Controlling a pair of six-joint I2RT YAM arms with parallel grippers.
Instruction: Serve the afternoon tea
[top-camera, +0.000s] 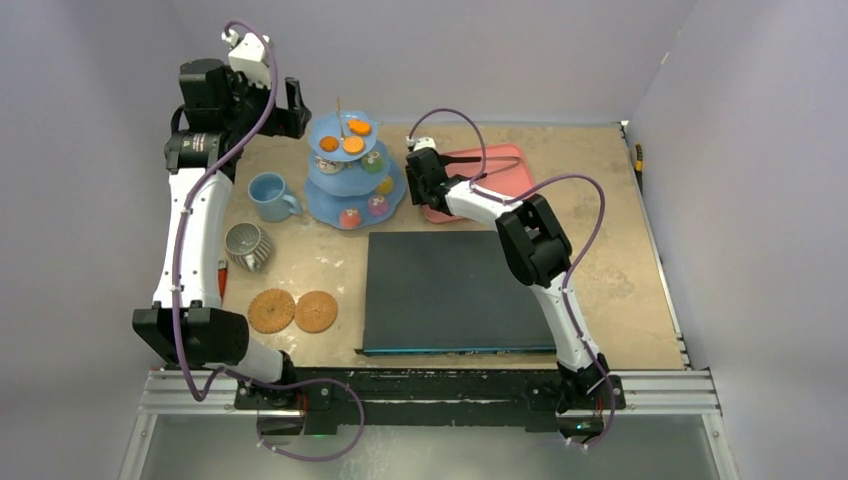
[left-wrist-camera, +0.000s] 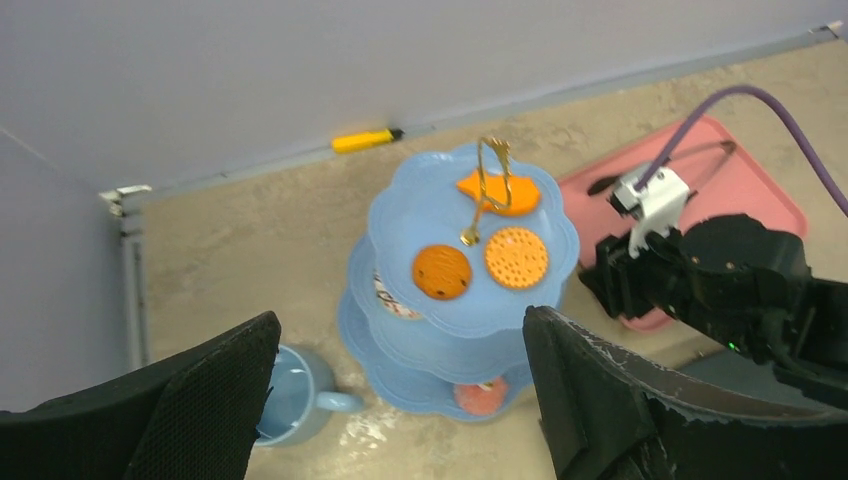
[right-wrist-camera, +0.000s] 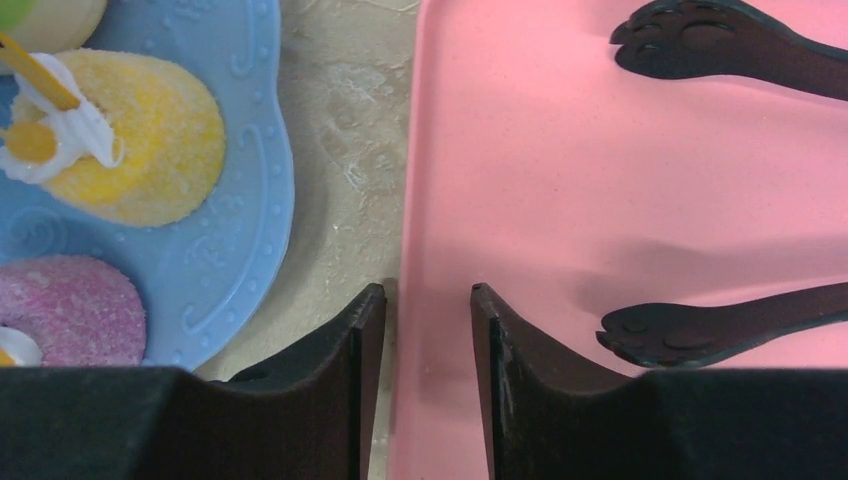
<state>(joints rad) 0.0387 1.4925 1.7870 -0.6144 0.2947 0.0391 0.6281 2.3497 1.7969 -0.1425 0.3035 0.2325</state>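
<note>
On the table (top-camera: 600, 260), the dark mat (top-camera: 450, 290) lies bare in front. Behind it the three-tier stand (top-camera: 318, 205) carries the cakes (top-camera: 353, 145) on every level. The pink tray (right-wrist-camera: 560, 200) just beside it holds only the black tongs (right-wrist-camera: 720, 45), and the mug (top-camera: 268, 195) sits left of the stand. Loading looks finished, so the step in hand seems to be dealing with the emptied tray. The next move calls for a square pinch on its rim without nudging the stand's bottom tier.

The right gripper (right-wrist-camera: 427, 292) straddles that rim, fingers narrowly parted. It clamps nothing, though contact with the rim is hard to judge. The left gripper (left-wrist-camera: 400, 325) hovers high to the left of the stand, spread wide and empty.
</note>
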